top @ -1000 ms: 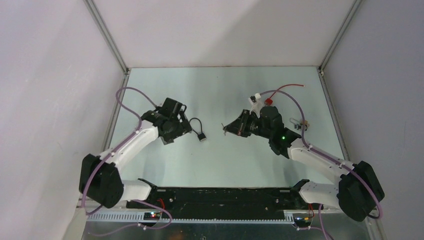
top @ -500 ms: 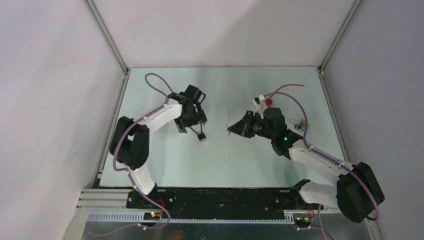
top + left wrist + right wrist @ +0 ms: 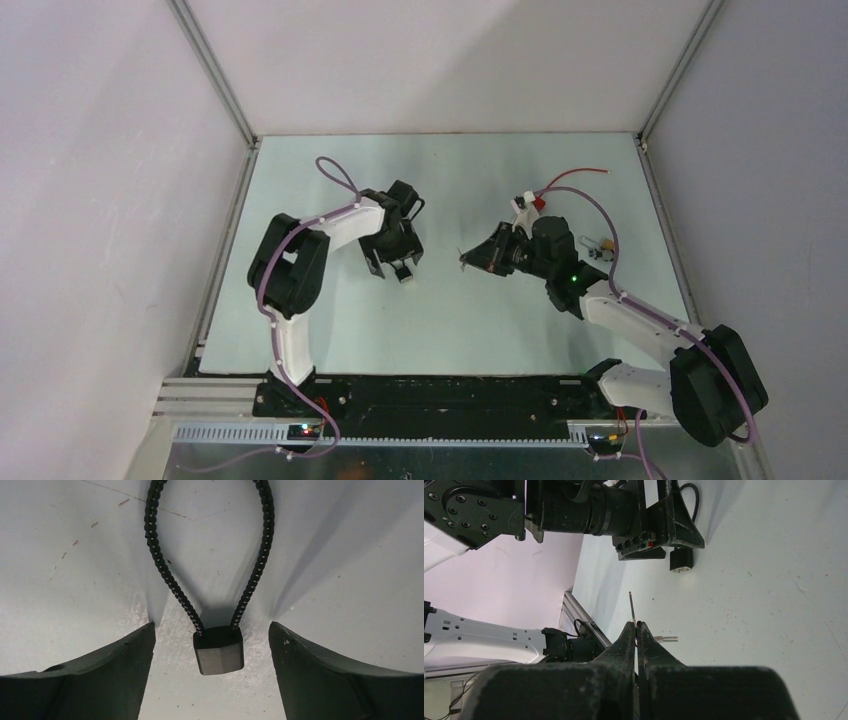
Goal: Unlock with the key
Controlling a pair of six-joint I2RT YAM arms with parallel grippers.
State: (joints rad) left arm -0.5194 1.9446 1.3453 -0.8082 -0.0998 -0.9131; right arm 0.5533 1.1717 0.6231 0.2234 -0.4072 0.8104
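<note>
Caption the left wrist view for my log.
Open left gripper straddles the cable lock lying on the table.

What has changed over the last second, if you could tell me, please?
The left arm swung right, bringing its open jaws astride the lock; nothing is gripped yet. The right arm drifted slightly right. The lock stayed put, and the right jaws stayed shut on the key.
</note>
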